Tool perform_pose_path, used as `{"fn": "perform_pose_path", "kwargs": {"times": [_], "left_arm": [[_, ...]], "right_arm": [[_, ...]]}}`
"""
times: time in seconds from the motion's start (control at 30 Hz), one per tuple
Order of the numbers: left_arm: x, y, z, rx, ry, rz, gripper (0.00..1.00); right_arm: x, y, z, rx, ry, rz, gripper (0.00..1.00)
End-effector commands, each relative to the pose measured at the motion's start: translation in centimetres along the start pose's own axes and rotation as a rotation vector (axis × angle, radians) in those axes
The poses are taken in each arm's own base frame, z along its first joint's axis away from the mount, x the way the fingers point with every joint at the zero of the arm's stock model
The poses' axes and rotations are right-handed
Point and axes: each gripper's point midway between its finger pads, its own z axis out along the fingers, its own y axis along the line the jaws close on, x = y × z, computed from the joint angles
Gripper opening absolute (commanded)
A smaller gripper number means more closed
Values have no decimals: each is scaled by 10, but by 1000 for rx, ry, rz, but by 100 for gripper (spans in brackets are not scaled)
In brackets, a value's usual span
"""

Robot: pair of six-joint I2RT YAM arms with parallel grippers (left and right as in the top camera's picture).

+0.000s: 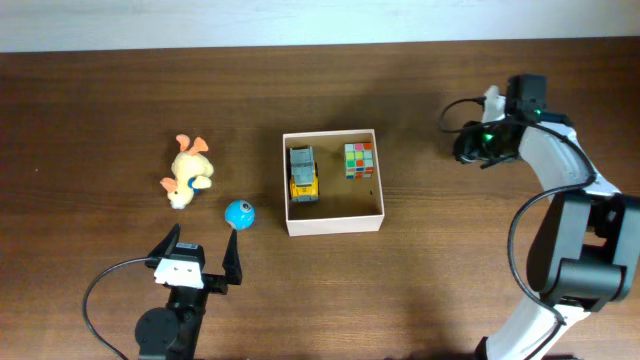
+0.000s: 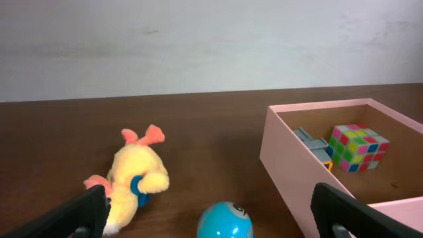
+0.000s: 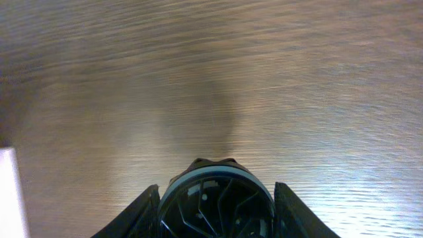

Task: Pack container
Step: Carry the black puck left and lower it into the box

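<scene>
The container [image 1: 335, 226], a white-walled box with a tan inside, stands mid-table and holds a yellow and grey toy truck [image 1: 302, 174] and a colour cube [image 1: 359, 159]. In the left wrist view its wall [image 2: 291, 165] is at the right, with the truck [image 2: 316, 147] and the cube [image 2: 358, 147] inside. A blue ball [image 1: 239, 213] and a yellow plush duck [image 1: 188, 172] lie on the table left of it. My left gripper [image 1: 203, 240] is open, just short of the ball [image 2: 225, 221]. My right gripper [image 1: 468, 145], far right, is shut on a dark round toy [image 3: 217, 198].
The plush duck [image 2: 135, 178] lies beyond my left fingers [image 2: 86, 211], to the left of the ball. A white corner of the container [image 3: 10, 192] shows at the left edge of the right wrist view, over bare wooden table [image 3: 264, 79]. A pale wall runs along the table's far edge.
</scene>
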Motion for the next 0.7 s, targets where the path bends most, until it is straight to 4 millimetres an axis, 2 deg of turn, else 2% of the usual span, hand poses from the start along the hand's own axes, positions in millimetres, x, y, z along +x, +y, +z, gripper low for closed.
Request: {"fn": "perform_pose_path", "kwargs": {"times": [0.0,0.4,0.53,0.67], "left_arm": [[1,0,0,3,-3,16,99],[1,0,0,3,-3,16,99],[1,0,0,3,-3,16,99],[1,0,0,3,-3,16,99]], "right_arm": [[-27,49,-32,-63,-79,-120,43],[-50,164,-85,-123,-145,-342,39],[-44,201,-98,-159,-145,-411,39],[-26,231,-97,-164,-121,-488,39]]}}
